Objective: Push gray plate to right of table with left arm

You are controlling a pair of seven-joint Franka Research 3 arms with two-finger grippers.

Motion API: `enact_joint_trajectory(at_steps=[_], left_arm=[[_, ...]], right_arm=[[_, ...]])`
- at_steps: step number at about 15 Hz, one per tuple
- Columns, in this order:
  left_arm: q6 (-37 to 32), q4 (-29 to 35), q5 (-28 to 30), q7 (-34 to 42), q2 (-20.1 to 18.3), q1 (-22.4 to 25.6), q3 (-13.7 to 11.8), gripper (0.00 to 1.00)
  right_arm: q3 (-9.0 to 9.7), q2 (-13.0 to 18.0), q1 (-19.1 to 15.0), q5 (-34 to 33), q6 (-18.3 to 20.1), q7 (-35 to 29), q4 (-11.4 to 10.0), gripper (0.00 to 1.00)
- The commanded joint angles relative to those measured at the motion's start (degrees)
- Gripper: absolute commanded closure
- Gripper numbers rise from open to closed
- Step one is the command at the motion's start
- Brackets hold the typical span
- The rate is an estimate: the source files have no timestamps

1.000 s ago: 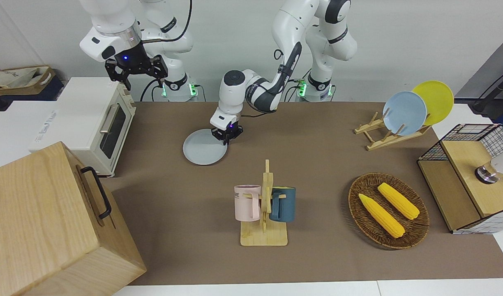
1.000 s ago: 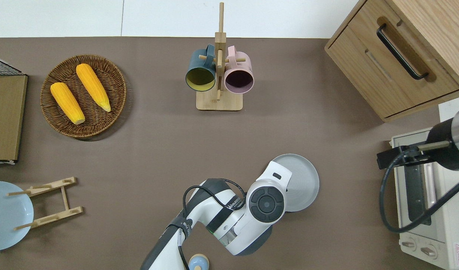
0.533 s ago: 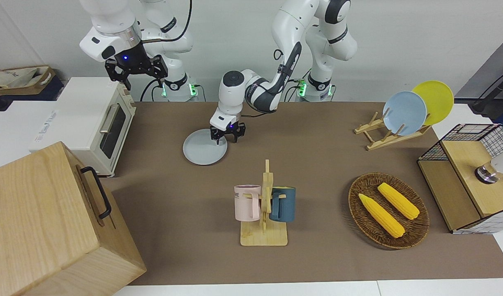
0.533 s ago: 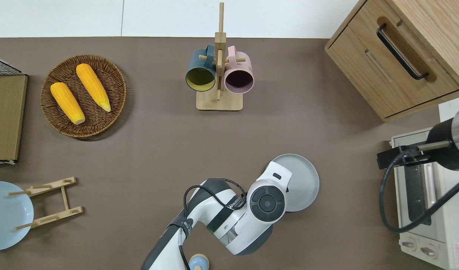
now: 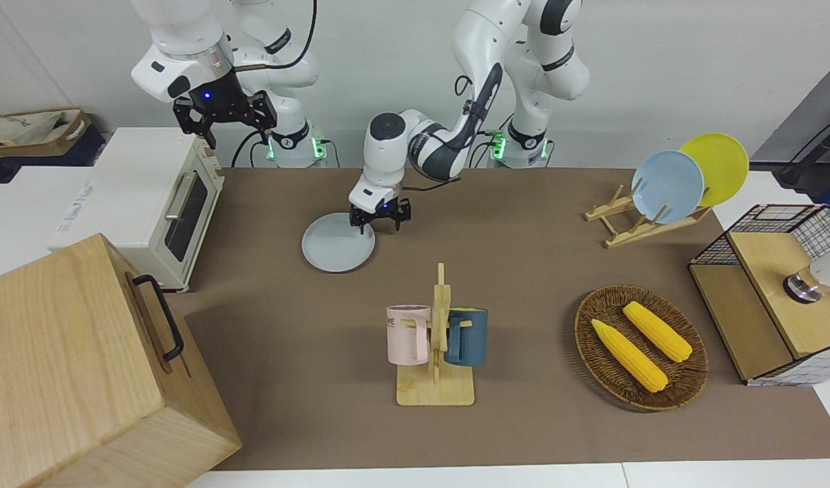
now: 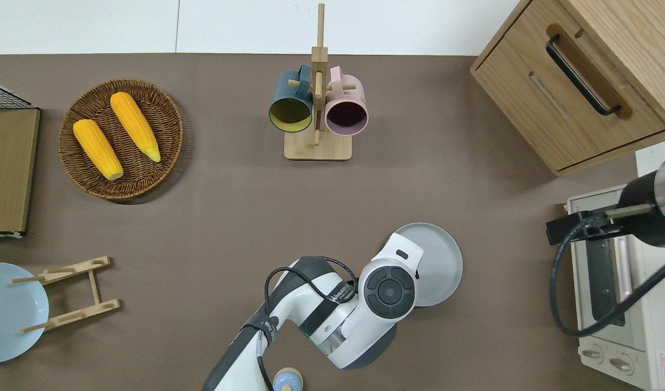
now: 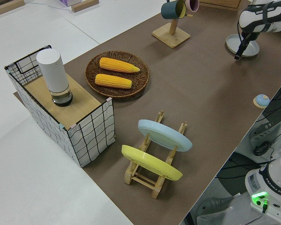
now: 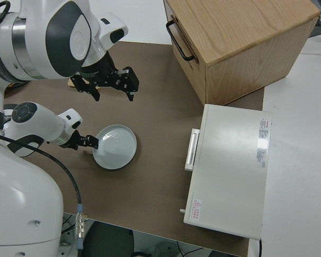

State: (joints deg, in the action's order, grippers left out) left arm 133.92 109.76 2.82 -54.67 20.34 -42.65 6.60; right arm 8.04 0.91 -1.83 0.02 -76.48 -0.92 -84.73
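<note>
The gray plate (image 5: 338,242) lies flat on the brown table (image 5: 537,271), near the robots and toward the right arm's end; it also shows in the overhead view (image 6: 440,265) and the right side view (image 8: 115,147). My left gripper (image 5: 380,228) is open at the plate's rim on the side toward the left arm's end. One finger is at the rim and the other is over bare table. In the overhead view the wrist (image 6: 389,278) hides the fingers. The right arm is parked, its gripper (image 5: 225,120) open.
A white toaster oven (image 5: 150,203) and a wooden drawer cabinet (image 5: 83,366) stand at the right arm's end. A mug rack (image 5: 437,339) stands mid-table, farther from the robots. A wicker basket with corn (image 5: 642,349), a plate rack (image 5: 649,210) and a wire shelf (image 5: 774,298) are at the left arm's end.
My left gripper has opened from shut and lifted slightly at the plate's rim. The gray plate has stayed in place. The right arm has not moved.
</note>
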Motion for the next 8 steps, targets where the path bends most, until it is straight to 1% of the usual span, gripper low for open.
enact_joint_trajectory(at_steps=[1, 4, 8], left_arm=[[-4.3, 3.5, -0.3, 5.1, -5.7, 3.1, -0.3, 0.00], [-7.4, 3.7, 1.9, 10.2, -7.5, 5.7, -0.4, 0.00], [-13.2, 3.8, 4.3, 17.8, -11.2, 10.9, -0.4, 0.00]], right_arm=[[0.92, 0.1, -1.2, 0.2, 0.9, -0.7, 0.5, 0.017], [0.92, 0.1, -1.1, 0.2, 0.9, -0.8, 0.5, 0.017], [0.92, 0.1, -1.2, 0.2, 0.9, -0.8, 0.5, 0.017]])
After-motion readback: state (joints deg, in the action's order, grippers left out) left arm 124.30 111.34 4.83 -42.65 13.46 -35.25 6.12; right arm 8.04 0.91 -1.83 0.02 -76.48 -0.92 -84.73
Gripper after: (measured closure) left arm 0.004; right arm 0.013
